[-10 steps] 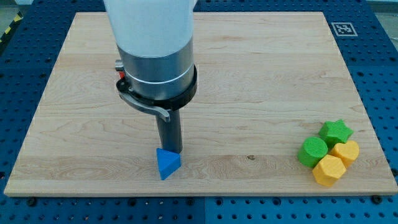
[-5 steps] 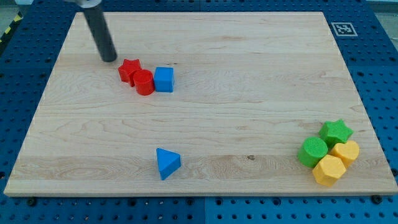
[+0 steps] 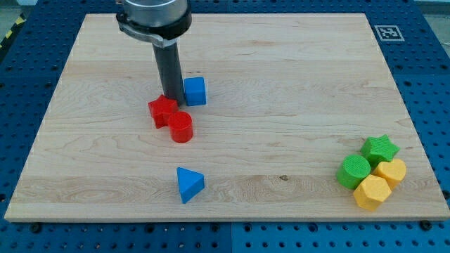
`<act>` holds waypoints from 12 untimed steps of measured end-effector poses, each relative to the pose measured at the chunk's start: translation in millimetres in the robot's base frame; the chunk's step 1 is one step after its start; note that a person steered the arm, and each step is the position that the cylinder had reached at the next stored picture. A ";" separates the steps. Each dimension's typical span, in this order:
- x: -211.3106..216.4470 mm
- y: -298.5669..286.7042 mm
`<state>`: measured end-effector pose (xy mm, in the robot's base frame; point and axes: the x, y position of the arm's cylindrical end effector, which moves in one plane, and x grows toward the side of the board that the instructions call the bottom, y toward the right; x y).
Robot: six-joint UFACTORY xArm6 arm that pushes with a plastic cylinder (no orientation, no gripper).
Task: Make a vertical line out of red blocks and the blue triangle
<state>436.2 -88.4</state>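
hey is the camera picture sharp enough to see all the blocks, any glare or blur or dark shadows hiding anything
Camera view: evenly lit and sharp, no glare on the wooden board. Shadows are soft and short. The red star, red cylinder, blue cube and blue triangle have crisp edges. My tip sits just above the red star, left of the blue cube. The green and yellow blocks at the view's right are clear too.
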 end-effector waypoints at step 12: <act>97.9 -88.3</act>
<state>534.0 -176.7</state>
